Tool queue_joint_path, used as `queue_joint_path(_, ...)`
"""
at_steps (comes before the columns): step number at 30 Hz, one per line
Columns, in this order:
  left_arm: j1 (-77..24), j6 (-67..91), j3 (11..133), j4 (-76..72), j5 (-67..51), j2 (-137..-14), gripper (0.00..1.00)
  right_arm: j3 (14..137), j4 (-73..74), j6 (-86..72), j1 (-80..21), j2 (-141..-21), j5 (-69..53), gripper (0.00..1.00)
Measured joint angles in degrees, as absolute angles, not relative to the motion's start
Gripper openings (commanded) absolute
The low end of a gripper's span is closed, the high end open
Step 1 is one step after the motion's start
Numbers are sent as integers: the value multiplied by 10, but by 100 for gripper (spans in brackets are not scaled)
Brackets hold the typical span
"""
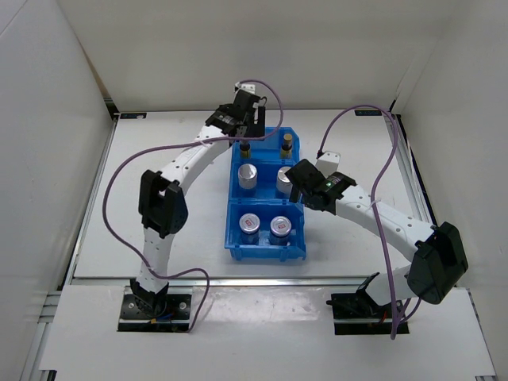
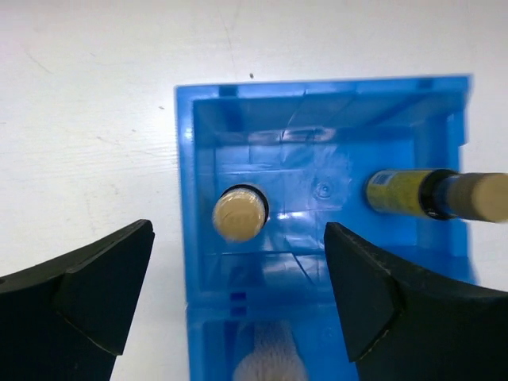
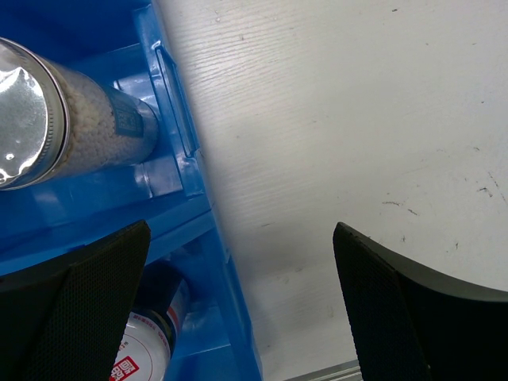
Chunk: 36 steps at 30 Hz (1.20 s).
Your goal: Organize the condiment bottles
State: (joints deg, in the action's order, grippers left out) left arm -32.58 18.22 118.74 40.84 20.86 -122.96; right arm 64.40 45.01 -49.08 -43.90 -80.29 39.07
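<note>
Top: all six sit in the blue bin (image 1: 266, 249), w/ brown bottles (image 1: 286, 144) in the far compartment, silver-lidded cylinders (image 1: 248, 175) mid, red-marked jars (image 1: 251, 225) near. L wrist: left gripper (image 2: 238, 230) wide open, empty, over one of the brown bottles; prob. light, stiff, slick glass, so pinch the neck. R wrist: right gripper (image 3: 242, 228) wide open, empty, at the bin's right wall.

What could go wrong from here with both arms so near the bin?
The open left fingers straddle the left wall of the blue bin beside a brown bottle; lowering or closing there might catch the wall instead. The open right fingers straddle the bin's right wall near a silver-lidded cylinder; a careless swing could shove the bin and topple bottles.
</note>
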Motion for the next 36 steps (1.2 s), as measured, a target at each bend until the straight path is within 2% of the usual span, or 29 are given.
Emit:
queue_joint_path(2,-326,180,1186,413,217,-1198,100,644,450,-491,-439,-803,392,99)
queue_joint_path(5,-322,170,1131,411,229,-1082,100,644,455,-501,-439,-803,400,99)
queue_joint_path(12,-272,164,839,359,273,-604,100,643,466,-523,-439,-788,409,99)
queue_joint_path(15,-261,160,716,353,316,-466,100,637,465,-527,-439,-773,416,99)
queue_joint_path(19,-261,152,554,362,347,-403,100,613,464,-532,-439,-738,421,99)
queue_joint_path(22,-274,143,480,378,375,-387,100,607,465,-528,-440,-701,426,99)
queue_joint_path(30,-288,117,417,307,451,-258,100,589,463,-442,-441,-552,397,99)
queue_joint_path(36,-288,82,390,271,393,-264,100,571,464,-324,-441,-436,339,99)
